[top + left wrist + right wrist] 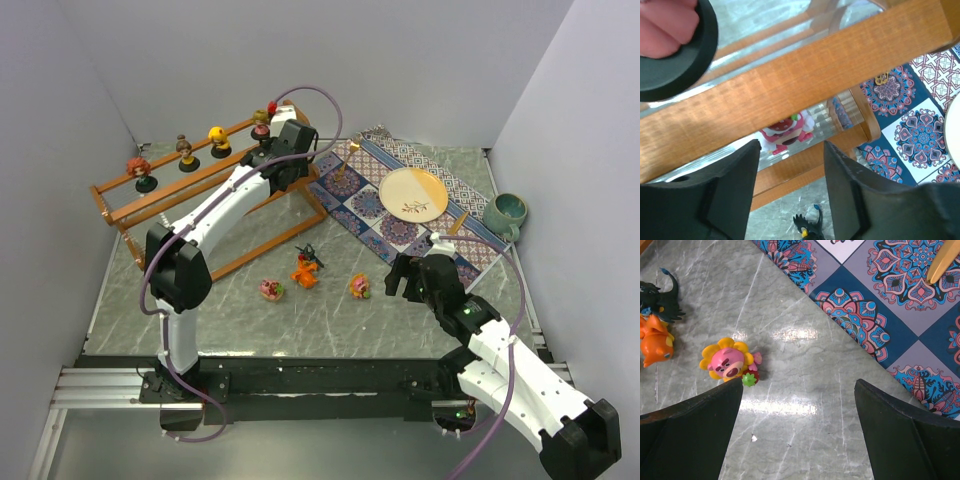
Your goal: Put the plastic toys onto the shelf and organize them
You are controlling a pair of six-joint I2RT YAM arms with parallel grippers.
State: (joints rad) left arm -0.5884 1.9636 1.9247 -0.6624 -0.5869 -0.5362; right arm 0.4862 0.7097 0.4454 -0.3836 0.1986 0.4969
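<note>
Grey marbled tabletop point(330, 325) between pale walls filled the top view. Four dolls point(185, 152) stood along the top rail of the shelf point(120, 208), and four loose toys point(305, 273) lay in front. The left gripper point(268, 152) hung at the shelf's right end. The right gripper point(405, 275) hovered near the flower-ringed toy point(359, 287).

From the left wrist, the jaws stood part-open on nothing above the rail point(815, 70), with a pink toy point(787, 131) showing beneath it.

From the right wrist, the jaws gaped wide and empty, and the flower-ringed toy point(727, 360) lay just left of them. The gripper would do best to shift left, centre over it, then descend. No writing was readable.
</note>
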